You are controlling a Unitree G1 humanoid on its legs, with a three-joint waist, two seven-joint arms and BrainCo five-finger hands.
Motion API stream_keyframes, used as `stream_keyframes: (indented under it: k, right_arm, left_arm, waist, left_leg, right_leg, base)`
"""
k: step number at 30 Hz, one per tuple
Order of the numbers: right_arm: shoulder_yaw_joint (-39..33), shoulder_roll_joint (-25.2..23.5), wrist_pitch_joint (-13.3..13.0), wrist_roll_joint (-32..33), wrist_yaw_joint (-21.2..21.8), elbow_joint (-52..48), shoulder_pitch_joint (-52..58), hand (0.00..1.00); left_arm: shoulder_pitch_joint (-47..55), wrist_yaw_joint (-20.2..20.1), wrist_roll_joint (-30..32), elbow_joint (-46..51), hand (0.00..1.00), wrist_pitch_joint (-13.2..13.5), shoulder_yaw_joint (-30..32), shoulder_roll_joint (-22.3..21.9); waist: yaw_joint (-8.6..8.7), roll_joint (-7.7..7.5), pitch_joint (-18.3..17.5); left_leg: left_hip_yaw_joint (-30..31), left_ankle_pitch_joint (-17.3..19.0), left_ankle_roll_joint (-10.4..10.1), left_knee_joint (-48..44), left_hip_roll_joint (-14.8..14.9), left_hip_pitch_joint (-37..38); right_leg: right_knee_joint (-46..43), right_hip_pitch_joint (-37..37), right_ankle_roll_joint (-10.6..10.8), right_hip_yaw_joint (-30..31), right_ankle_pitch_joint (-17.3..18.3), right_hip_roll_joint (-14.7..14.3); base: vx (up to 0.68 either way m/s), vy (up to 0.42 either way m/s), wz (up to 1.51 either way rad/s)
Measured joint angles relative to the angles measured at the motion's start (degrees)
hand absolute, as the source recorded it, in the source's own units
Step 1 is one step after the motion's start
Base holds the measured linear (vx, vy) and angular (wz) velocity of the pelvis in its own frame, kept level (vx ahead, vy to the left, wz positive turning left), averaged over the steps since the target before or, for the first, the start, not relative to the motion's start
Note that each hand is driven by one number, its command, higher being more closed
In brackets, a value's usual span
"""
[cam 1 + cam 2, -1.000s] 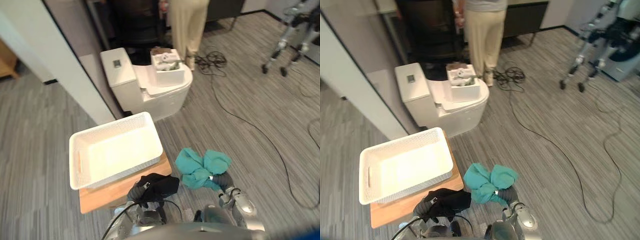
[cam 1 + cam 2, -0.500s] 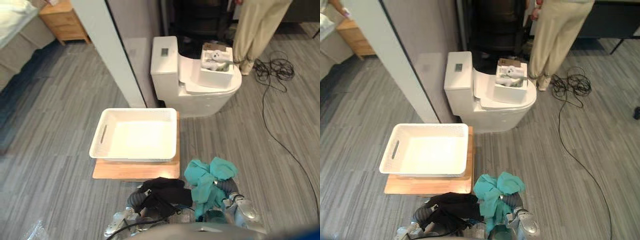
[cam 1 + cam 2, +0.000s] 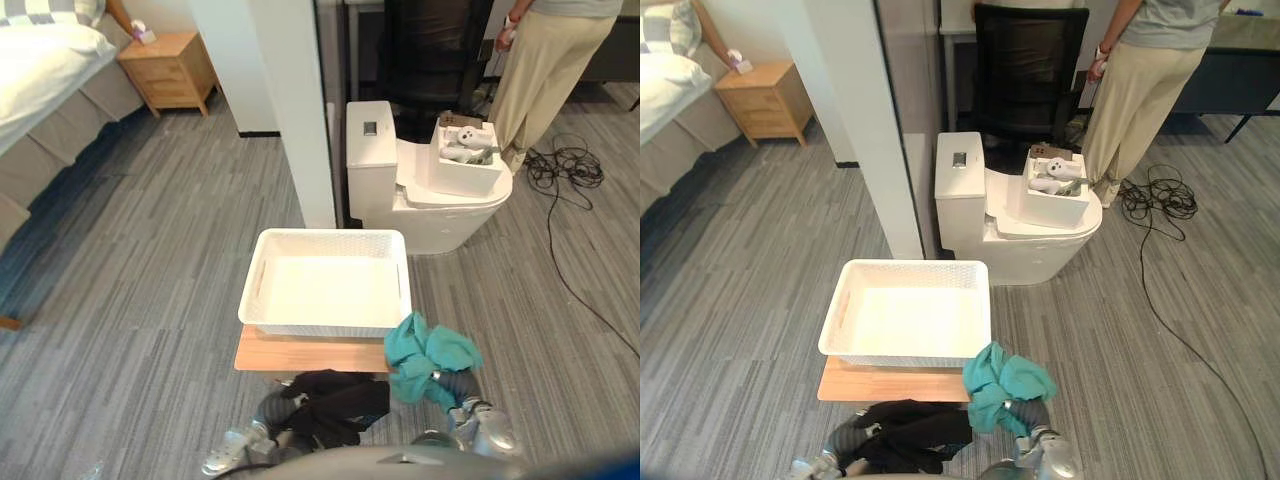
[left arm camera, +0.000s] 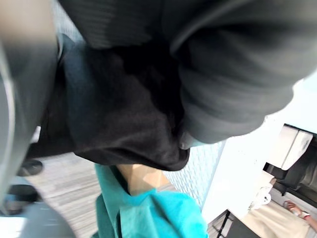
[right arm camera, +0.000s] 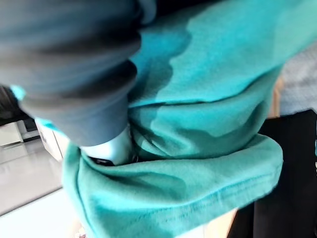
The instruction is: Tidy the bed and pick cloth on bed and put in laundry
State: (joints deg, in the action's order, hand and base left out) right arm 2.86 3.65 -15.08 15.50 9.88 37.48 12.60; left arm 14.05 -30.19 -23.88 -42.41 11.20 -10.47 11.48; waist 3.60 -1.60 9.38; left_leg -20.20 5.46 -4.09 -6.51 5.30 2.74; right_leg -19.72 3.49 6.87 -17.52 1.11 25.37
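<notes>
A white laundry basket (image 3: 262, 300) stands on a small wooden table right in front of me. My left hand (image 3: 268, 408) is low in the eye views, shut on a bunched black cloth (image 3: 338, 405) that hangs just short of the table's near edge. My right hand (image 3: 458, 388) is beside it, shut on a teal cloth (image 3: 425, 352) whose top reaches the basket's near right corner. In the right wrist view the teal cloth (image 5: 198, 124) wraps round my fingers (image 5: 111, 148). The left wrist view has the black cloth (image 4: 119, 114) close up.
A white toilet (image 3: 400, 195) with a white box (image 3: 465, 165) on its lid stands behind the basket. A person (image 3: 545, 70) stands beyond it by a black chair (image 3: 1025, 70). A white pillar (image 3: 295, 110), a bed (image 3: 40, 70) and a wooden nightstand (image 3: 170, 68) are to the left.
The camera has swung left: the basket is now square ahead, and the bed and nightstand have come into view. Both hands still carry their cloths, the teal one now nearer the basket.
</notes>
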Motion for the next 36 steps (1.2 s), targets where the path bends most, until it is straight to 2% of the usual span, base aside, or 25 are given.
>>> stream_keyframes:
  k: [1,2,3,4,5,6,7,9,10,13,14,18,21,24,28,31,36]
  right_arm:
    - [0.3,-0.3,-0.5,0.5,-0.2,0.0,0.2,1.00]
    - [0.8,-0.6,-0.7,0.7,-0.1,0.0,0.3,1.00]
    - [1.7,-1.1,-1.2,0.3,0.0,-0.2,0.4,1.00]
    - [2.7,-1.4,-1.4,-0.1,0.3,-0.6,0.5,1.00]
    - [3.0,-1.5,-1.5,0.0,0.6,-0.8,0.5,1.00]
    - [3.2,-1.5,-1.5,0.0,0.9,-1.6,0.5,1.00]
    - [3.2,-1.3,-1.5,0.0,1.0,-3.2,0.5,1.00]
    - [3.2,-1.0,-1.5,0.0,1.2,-5.1,0.5,1.00]
    - [3.3,-0.9,-1.6,0.0,1.2,-5.9,-0.4,1.00]
    - [3.8,-0.9,-1.7,-0.1,0.7,-8.2,-0.7,1.00]
    - [4.4,-0.8,-1.7,-0.1,-0.9,-10.2,-1.2,1.00]
    - [3.1,-0.7,-1.6,-0.7,-4.7,-16.0,-2.0,1.00]
    - [-1.5,-0.7,-0.9,-1.5,-6.5,-23.5,-1.7,1.00]
    - [-5.8,0.4,-0.3,-2.3,-5.1,-32.6,-1.7,1.00]
    - [-8.3,5.9,0.9,-2.3,0.1,-38.8,-5.7,1.00]
    - [-7.7,8.8,3.0,-2.4,2.8,-38.7,-10.1,1.00]
    - [-5.4,9.0,6.8,-5.2,3.0,-35.5,-15.0,1.00]
  left_arm:
    - [0.1,-0.4,0.0,0.1,1.00,-0.4,-1.0,-0.1]
    - [0.2,-0.8,0.0,0.2,1.00,-0.5,-1.0,-0.1]
    - [0.7,-0.9,0.0,0.1,1.00,-0.5,-1.0,0.1]
    - [0.7,-0.9,0.0,0.1,1.00,-0.8,-1.2,0.5]
    - [0.5,-0.8,0.0,0.2,1.00,-0.8,-1.3,0.7]
    - [0.0,-0.7,-0.1,0.2,1.00,-0.9,-1.3,0.7]
    - [-0.4,-0.5,-0.2,0.3,1.00,-1.1,-1.4,0.3]
    - [-0.6,1.5,-0.2,0.6,1.00,-1.9,-2.0,-0.2]
    - [-1.3,3.0,-0.2,0.6,1.00,-2.0,-2.2,-1.0]
    - [-2.1,6.1,-0.2,1.1,1.00,-2.0,-2.6,-2.3]
    - [-1.9,6.9,-1.0,1.4,1.00,-2.3,-2.7,-2.4]
    - [-1.5,7.2,-4.3,1.7,1.00,-3.6,-2.0,-2.5]
    - [-0.1,6.5,-4.3,1.8,1.00,-3.8,0.5,-2.8]
    - [1.5,6.2,-5.2,1.9,1.00,-4.7,2.7,-2.9]
    - [2.5,5.5,-6.4,1.8,1.00,-5.6,4.5,-3.1]
    - [2.5,5.5,-6.4,1.8,1.00,-5.6,5.0,-3.2]
    - [2.6,5.2,-6.4,1.6,1.00,-5.6,6.5,-3.4]
  waist:
    - [0.00,0.71,-0.4]
    - [0.11,1.28,-0.4]
    - [0.09,0.80,-0.8]
    - [0.16,0.18,-1.1]
    - [0.15,-0.09,-1.3]
    - [0.09,-0.36,-1.5]
    - [0.10,-0.41,-1.5]
    - [-0.04,-0.72,-2.0]
    - [0.23,0.24,-2.0]
    - [0.17,0.96,-2.3]
    - [0.06,0.90,-2.3]
    - [0.13,0.83,-2.3]
    - [0.16,0.83,-2.3]
    - [0.15,0.84,-2.3]
    - [0.32,0.72,-2.4]
    - [0.10,0.77,-2.5]
    - [-0.29,0.88,-2.6]
  left_leg:
    - [-0.2,-0.7,0.9,2.4,-0.3,1.0]
    - [-0.3,-1.0,1.2,3.5,-0.5,1.4]
    - [-0.2,-1.6,1.9,5.2,-0.5,2.1]
    - [0.4,-2.1,2.4,6.5,-0.5,2.3]
    - [0.7,-2.5,2.7,6.8,-0.5,2.3]
    - [1.0,-3.7,2.7,7.2,-0.6,2.3]
    - [1.2,-4.2,2.8,7.6,-1.3,2.2]
    - [0.9,-4.2,2.8,7.9,-2.7,2.1]
    - [1.2,-4.7,2.8,8.4,-2.7,2.3]
    - [2.0,-5.1,2.3,8.6,-2.3,3.2]
    - [2.1,-5.8,1.8,9.6,-2.0,4.2]
    - [2.2,-7.2,1.4,11.9,-1.4,4.7]
    - [2.2,-7.4,1.5,12.1,-1.4,5.0]
    - [2.1,-7.8,1.9,12.4,-1.6,5.2]
    - [2.3,-8.2,1.9,12.5,-1.7,4.6]
    - [3.2,-8.6,1.8,12.5,-1.7,3.6]
    - [5.4,-9.2,2.2,12.5,-2.1,2.6]
  right_leg:
    - [-2.8,-2.0,-4.0,-0.4,-2.7,0.1]
    - [-3.7,-2.7,-3.9,-0.4,-2.5,-0.3]
    - [-4.2,-3.2,-1.6,0.1,0.3,-2.5]
    - [-3.4,-3.0,-0.1,0.4,3.9,-6.6]
    - [-2.3,-3.0,-0.1,0.4,5.4,-8.9]
    - [1.7,-2.3,-0.8,0.5,7.2,-13.1]
    - [8.4,-0.4,-1.3,0.3,7.4,-15.6]
    - [14.1,2.3,-1.5,1.1,6.9,-15.9]
    - [15.2,3.0,-1.7,1.0,6.5,-16.0]
    - [15.8,4.3,-1.9,1.0,6.3,-16.8]
    - [15.8,5.1,-2.1,1.0,6.2,-17.3]
    - [15.8,4.7,-2.2,1.1,6.2,-18.0]
    - [15.8,4.8,-2.2,1.4,6.2,-18.2]
    - [15.8,4.8,-2.2,2.2,6.2,-17.9]
    - [15.8,3.9,-2.1,2.4,6.2,-17.8]
    - [16.4,3.5,-2.1,1.8,6.1,-17.8]
    - [17.1,4.1,-2.0,-0.5,5.4,-17.5]
  base:
    - [-0.02,0.328,0.03]
    - [0.04,0.256,0.04]
    - [0.06,0.163,0.15]
    - [0.07,0.118,0.23]
    - [0.09,0.046,0.30]
    - [0.13,0.000,0.20]
    - [0.14,-0.017,0.09]
    - [0.12,-0.021,-0.05]
    - [0.09,-0.011,0.01]
    - [0.06,-0.053,0.11]
    - [0.02,-0.035,0.09]
    - [-0.05,-0.037,0.04]
    - [-0.10,-0.020,-0.04]
    - [-0.11,0.010,-0.05]
    - [-0.13,0.025,0.02]
    - [-0.06,0.015,0.13]
    - [0.01,0.009,0.22]
